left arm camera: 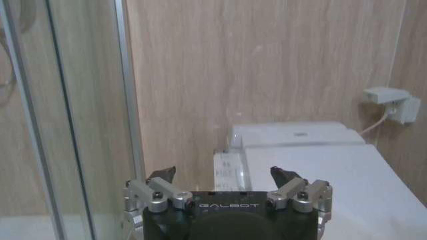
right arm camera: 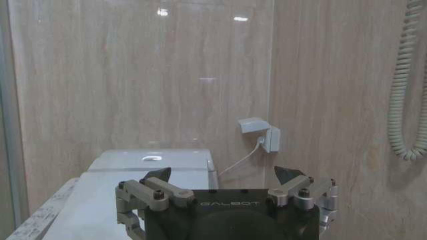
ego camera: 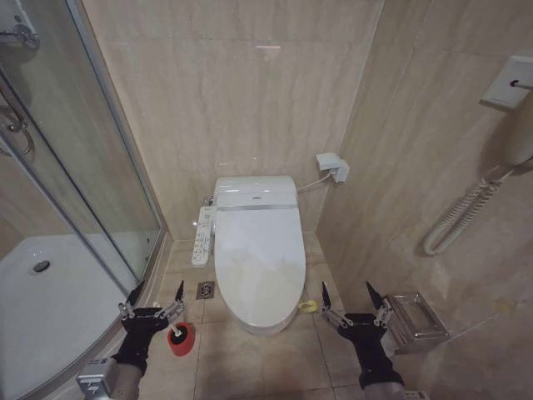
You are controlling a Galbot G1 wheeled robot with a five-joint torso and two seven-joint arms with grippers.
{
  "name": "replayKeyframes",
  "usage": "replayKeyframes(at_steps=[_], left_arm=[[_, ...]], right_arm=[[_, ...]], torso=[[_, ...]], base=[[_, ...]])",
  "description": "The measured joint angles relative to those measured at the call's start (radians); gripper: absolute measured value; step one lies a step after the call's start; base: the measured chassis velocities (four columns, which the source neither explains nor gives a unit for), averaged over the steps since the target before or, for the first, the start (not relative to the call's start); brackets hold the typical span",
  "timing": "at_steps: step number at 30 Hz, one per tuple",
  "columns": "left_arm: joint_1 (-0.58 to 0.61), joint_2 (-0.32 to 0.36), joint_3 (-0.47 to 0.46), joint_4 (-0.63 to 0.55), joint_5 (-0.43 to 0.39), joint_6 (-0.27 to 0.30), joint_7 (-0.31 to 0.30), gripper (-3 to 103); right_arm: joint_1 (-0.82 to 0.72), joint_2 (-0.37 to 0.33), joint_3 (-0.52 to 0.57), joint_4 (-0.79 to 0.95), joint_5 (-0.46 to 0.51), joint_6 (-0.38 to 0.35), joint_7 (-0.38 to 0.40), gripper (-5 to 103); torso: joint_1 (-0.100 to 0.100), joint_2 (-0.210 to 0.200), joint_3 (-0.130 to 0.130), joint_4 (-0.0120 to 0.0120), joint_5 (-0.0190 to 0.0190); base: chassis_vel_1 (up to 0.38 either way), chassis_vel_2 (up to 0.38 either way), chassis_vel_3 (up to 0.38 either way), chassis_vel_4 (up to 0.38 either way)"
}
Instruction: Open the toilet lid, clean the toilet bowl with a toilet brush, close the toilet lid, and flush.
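Nothing of the task is judged to be done yet. The large white glossy oval plastic toilet lid (ego camera: 259,254) is seen lying flat and closed over the white elongated ceramic toilet bowl (ego camera: 254,325), of which little more than the front rim is visible beneath it; a yellow-green strap loop (ego camera: 308,306) is seen at the lid's front right edge. The white button panel (ego camera: 201,236) is mounted along the bowl's left side. The small round red holder cup (ego camera: 181,338) is found on the tiled floor just left of the bowl's front, with a dark shape in it that is taken for the toilet brush's head; its white handle can be made out.

The left gripper (ego camera: 152,302) is held high above the floor near the red cup, its fingers spread wide and nothing between them. The right gripper (ego camera: 353,302) is held high to the right of the bowl, likewise spread and empty, near the strap loop. Opening, brushing, closing and flushing are all left to be done.
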Motion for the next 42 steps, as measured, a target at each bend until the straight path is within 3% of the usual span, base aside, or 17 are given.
replayKeyframes(at_steps=[8,42], left_arm=[[0.004,0.014,-0.010,0.001,-0.046,-0.027,0.011,97],[-0.005,0.002,-0.001,0.044,-0.037,-0.072,0.049,99]], right_arm=[[0.000,0.000,0.000,0.000,0.000,0.000,0.000,100],[0.000,0.000,0.000,0.000,0.000,0.000,0.000,100]], torso=[[0.000,0.000,0.000,0.0000,-0.0001],[0.000,0.000,0.000,0.0001,-0.0001]], base=[[0.000,0.000,0.000,0.000],[-0.024,0.026,0.023,-0.024]])
